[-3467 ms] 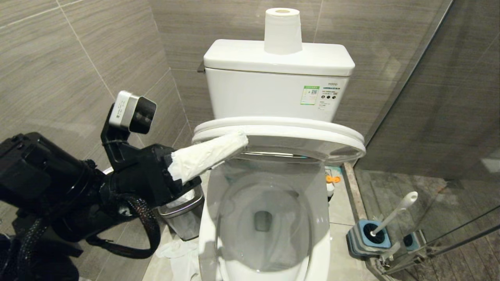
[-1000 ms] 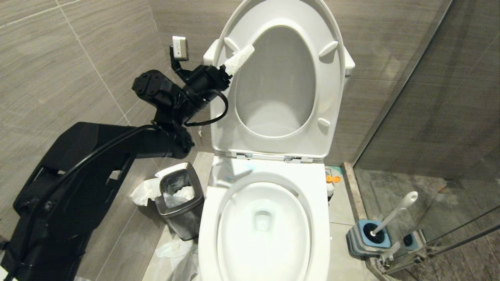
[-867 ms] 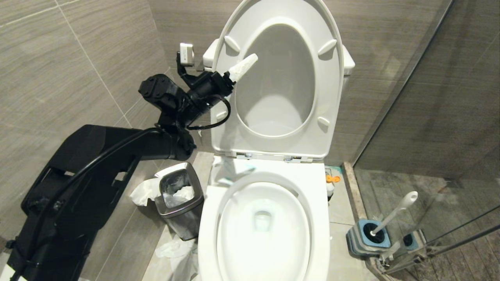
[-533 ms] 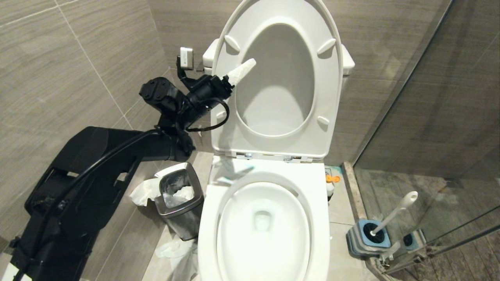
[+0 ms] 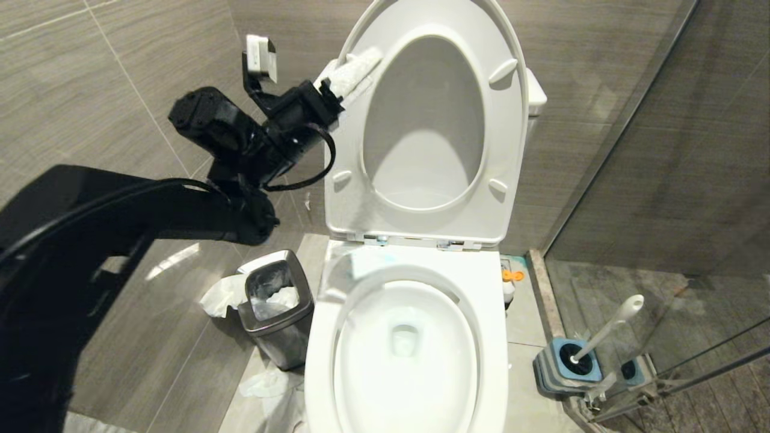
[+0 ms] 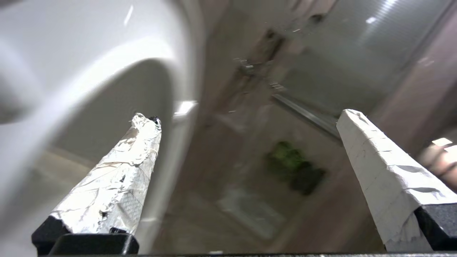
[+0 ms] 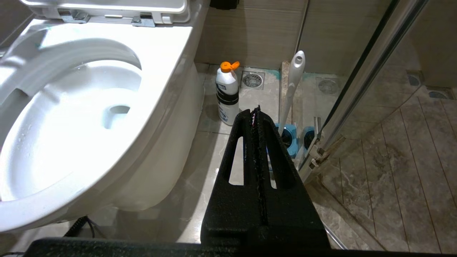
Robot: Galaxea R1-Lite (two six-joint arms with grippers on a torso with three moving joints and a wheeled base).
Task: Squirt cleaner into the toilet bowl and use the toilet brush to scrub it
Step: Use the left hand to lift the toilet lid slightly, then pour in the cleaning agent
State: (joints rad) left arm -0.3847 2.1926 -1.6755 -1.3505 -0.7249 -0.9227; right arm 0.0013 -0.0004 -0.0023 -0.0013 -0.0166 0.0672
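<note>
Showing the head view: the toilet bowl (image 5: 404, 355) stood at centre with seat (image 5: 355, 180) and lid raised upright against the tank.
Left gripper, head view: the left gripper (image 5: 352, 66) was raised at the upper left edge of the seat, its white-wrapped fingers (image 5: 355, 65) lying against that edge; their spread could not be read from this view.
Cleaner, head view: a pale blue tint (image 5: 376, 261) showed on the rim just below the hinges.
Brush, head view: the toilet brush (image 5: 604, 331) stood tilted in its grey-and-blue holder (image 5: 562, 364) on the floor to the right of the bowl, beside the glass partition (image 5: 662, 150).
Bin, head view: a steel bin (image 5: 277, 316) stood to the left of the bowl, with crumpled paper (image 5: 219, 294) beside it.
Left wrist view: the left gripper (image 6: 246, 117) had its two wrapped fingers (image 6: 117, 185) spread wide apart with nothing between them; the white seat (image 6: 71, 53) lay close beside one finger; the rest was blurred.
Right wrist view: the right gripper (image 7: 256, 110) had its black fingers (image 7: 246, 167) pressed together, empty, low beside the bowl (image 7: 89, 107).
Floor items, right wrist view: a white bottle (image 7: 227, 94) with an orange cap stood beside the bowl, and the brush (image 7: 292, 85) stood just beyond the gripper's tips in its holder (image 7: 288, 139).
</note>
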